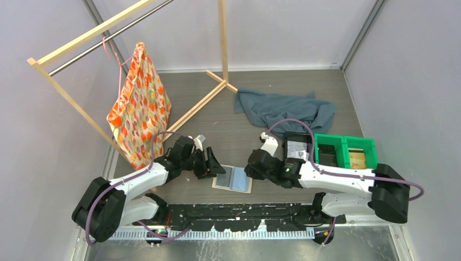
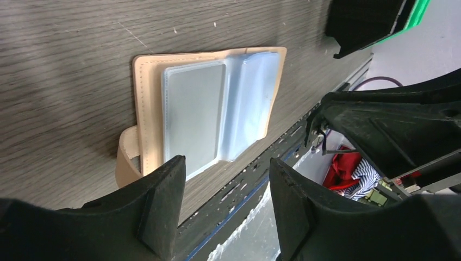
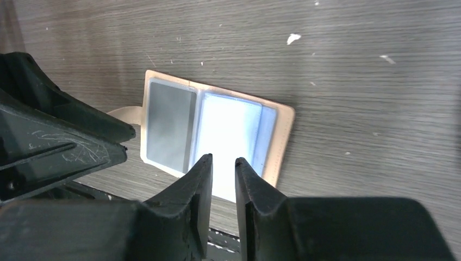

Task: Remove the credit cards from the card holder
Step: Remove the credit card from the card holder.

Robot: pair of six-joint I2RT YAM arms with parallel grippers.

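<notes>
The card holder (image 1: 232, 179) lies open and flat on the table, tan outside with pale blue-grey pockets, its tab (image 2: 128, 157) sticking out at the side. One dark grey credit card (image 3: 171, 126) shows inside the left pocket. A white card with dark print (image 1: 296, 148) lies in the black tray. My left gripper (image 1: 216, 167) hovers at the holder's left edge, open with nothing between its fingers (image 2: 225, 163). My right gripper (image 1: 251, 167) is at the holder's right edge over the pale pocket (image 3: 231, 130), its jaws a narrow gap apart and empty (image 3: 223, 159).
A black tray (image 1: 304, 137) and a green bin (image 1: 345, 149) stand to the right. A blue-grey cloth (image 1: 285, 109) lies behind them. A wooden rack with an orange patterned bag (image 1: 140, 109) stands at back left. The black base rail (image 1: 244, 215) runs just in front of the holder.
</notes>
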